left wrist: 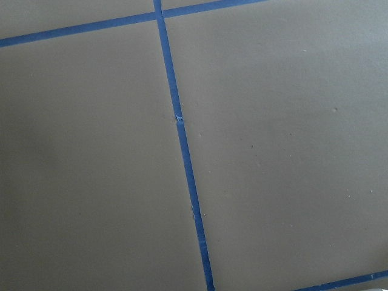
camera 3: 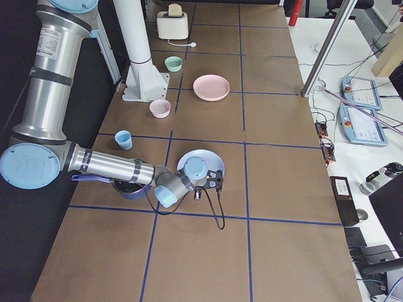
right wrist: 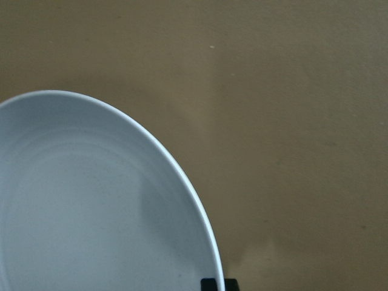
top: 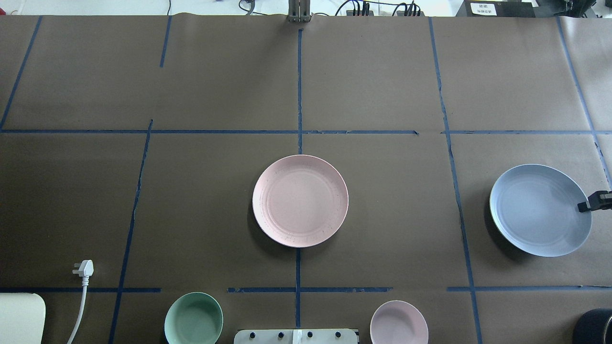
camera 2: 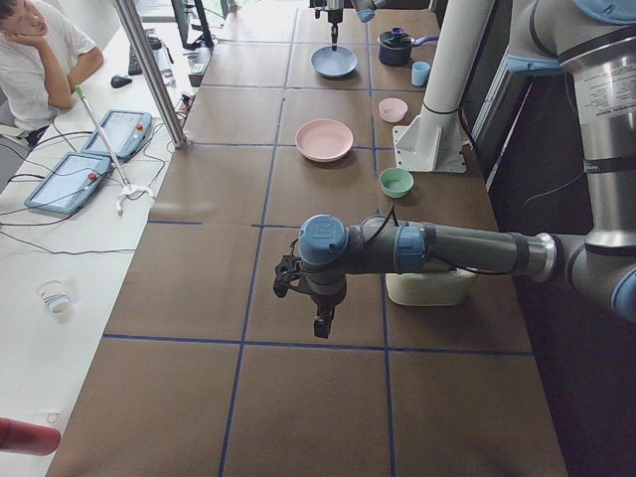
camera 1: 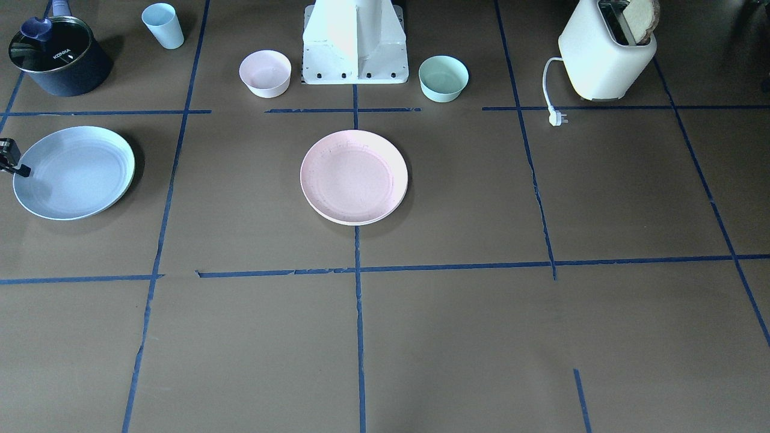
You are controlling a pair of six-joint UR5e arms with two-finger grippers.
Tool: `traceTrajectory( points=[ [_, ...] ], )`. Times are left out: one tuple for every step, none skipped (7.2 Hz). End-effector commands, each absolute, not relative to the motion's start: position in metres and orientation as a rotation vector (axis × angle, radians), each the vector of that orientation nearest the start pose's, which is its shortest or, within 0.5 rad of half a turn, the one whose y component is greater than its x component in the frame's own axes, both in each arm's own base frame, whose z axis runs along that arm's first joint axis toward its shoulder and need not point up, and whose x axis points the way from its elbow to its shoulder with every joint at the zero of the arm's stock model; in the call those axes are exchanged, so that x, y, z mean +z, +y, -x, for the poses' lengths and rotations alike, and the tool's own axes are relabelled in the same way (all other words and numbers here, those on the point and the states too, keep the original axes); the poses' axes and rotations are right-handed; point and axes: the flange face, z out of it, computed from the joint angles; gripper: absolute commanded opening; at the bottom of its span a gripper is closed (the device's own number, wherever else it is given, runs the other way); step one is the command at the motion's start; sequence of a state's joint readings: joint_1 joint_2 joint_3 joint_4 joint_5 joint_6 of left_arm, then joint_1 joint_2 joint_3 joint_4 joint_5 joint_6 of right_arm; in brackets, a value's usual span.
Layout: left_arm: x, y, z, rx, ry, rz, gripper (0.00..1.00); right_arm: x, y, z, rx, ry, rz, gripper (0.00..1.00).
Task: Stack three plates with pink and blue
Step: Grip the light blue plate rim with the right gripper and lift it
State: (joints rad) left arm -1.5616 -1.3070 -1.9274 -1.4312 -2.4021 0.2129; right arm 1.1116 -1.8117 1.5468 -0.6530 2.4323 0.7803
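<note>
The pale pink plate [camera 1: 354,177] lies flat at the table's middle, also in the overhead view [top: 300,200]. The pale blue plate [camera 1: 73,172] lies toward the robot's right end [top: 539,210]. A thin cream-green edge shows along its rim; no separate cream plate shows. My right gripper [top: 587,205] is at the blue plate's outer rim and shut on it. Its dark fingertip [right wrist: 212,284] sits at that rim. My left gripper [camera 2: 323,320] hangs pointing down over bare table at the robot's left end, far from the plates. I cannot tell whether it is open or shut.
Along the robot's side stand a black pot with a glass lid [camera 1: 60,57], a light blue cup [camera 1: 163,25], a small pink bowl [camera 1: 265,73], the arm base [camera 1: 355,51], a mint-green bowl [camera 1: 443,78] and a cream toaster [camera 1: 604,57] with its plug [camera 1: 557,118].
</note>
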Motion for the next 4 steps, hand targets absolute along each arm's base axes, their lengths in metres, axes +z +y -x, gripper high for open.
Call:
traceTrajectory(
  points=[
    [0.609, -0.377, 0.056, 0.183, 0.833, -0.036, 1.0, 0.575, -0.416, 0.146, 0.148, -1.151, 0.019, 0.0],
    [0.612, -0.377, 0.056, 0.181, 0.833, -0.032, 1.0, 0.532, -0.428, 0.186, 0.169, -1.189, 0.055, 0.0],
    [0.612, -0.377, 0.056, 0.178, 0.833, -0.031, 1.0, 0.482, -0.435, 0.235, 0.199, -1.222, 0.091, 0.0],
    [0.612, -0.378, 0.056, 0.178, 0.833, -0.031, 1.0, 0.426, -0.436, 0.282, 0.247, -1.234, 0.136, 0.0]
  ],
)
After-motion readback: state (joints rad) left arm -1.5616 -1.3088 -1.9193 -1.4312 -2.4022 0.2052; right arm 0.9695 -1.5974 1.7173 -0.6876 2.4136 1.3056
